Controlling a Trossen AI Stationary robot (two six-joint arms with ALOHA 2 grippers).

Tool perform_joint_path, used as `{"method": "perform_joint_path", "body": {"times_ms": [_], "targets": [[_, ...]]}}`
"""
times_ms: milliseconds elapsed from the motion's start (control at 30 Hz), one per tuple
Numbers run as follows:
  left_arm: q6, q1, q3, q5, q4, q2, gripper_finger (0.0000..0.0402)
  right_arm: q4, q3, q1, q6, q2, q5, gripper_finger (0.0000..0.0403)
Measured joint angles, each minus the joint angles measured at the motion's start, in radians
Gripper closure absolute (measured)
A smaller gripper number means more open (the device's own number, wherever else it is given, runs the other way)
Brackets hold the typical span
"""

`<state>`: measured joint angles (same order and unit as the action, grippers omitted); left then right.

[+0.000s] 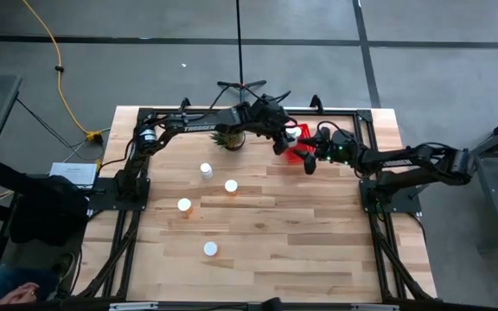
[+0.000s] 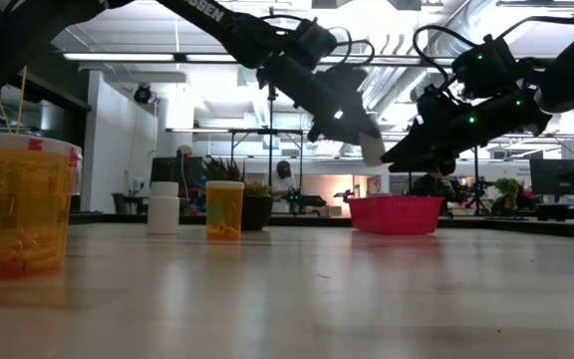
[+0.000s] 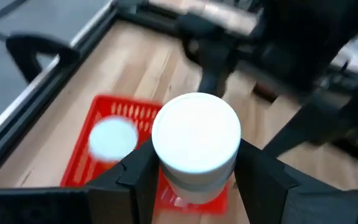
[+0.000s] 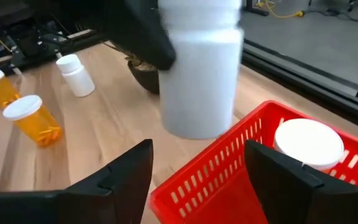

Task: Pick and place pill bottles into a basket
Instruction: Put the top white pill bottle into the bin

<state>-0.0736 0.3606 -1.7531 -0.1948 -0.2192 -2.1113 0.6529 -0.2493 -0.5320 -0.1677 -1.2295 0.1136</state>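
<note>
White pill bottle clamped in left gripper above red basket.
Light, rigid, slick plastic; best pinched across the body below the cap. Right gripper spread, empty.

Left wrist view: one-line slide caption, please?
Left end effector holds a white bottle above the red basket, where another white-capped bottle already lies.

Non-task stuff: wooden table on grey floor. Small potted plant near table's far edge. Yellow cable snakes across floor at left. Low view: office room behind, person seated far back.
</note>
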Motion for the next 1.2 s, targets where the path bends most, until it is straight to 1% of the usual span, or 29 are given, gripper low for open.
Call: {"method": "perform_joint_path", "body": {"times_ms": [100,233,400,500,633,800,933,1067,1200], "targets": [[0.034,0.000,0.001,0.007,-0.065,0.003,0.0187,-0.036,0.000,0.000,-0.022,0.034,0.000,0.0160],[0.078,-0.001,0.001,0.013,-0.130,0.019,0.0187,-0.042,0.002,0.000,-0.056,0.094,0.000,0.0160],[0.104,-0.002,0.001,0.013,-0.154,0.024,0.0186,-0.036,0.002,0.000,-0.083,0.180,-0.033,0.0160],[0.105,-0.006,0.000,0.015,-0.127,0.029,0.0186,-0.008,0.002,0.000,-0.101,0.210,-0.041,0.0160],[0.104,-0.020,0.000,0.051,-0.084,0.029,0.0186,0.051,0.002,0.000,-0.112,0.209,-0.042,0.0160],[0.111,-0.045,0.000,0.107,-0.025,0.029,0.0186,0.070,0.002,0.000,-0.069,0.209,-0.086,0.0160],[0.129,-0.062,0.000,0.156,0.003,0.029,0.0186,0.079,0.002,0.001,-0.026,0.208,-0.060,0.0160],[0.123,-0.061,0.000,0.172,0.003,0.029,0.0186,0.102,0.002,0.004,0.032,0.208,-0.058,0.0160],[0.122,-0.060,0.000,0.180,0.022,0.029,0.0186,0.091,0.002,0.004,0.054,0.208,-0.054,0.0160]]}}
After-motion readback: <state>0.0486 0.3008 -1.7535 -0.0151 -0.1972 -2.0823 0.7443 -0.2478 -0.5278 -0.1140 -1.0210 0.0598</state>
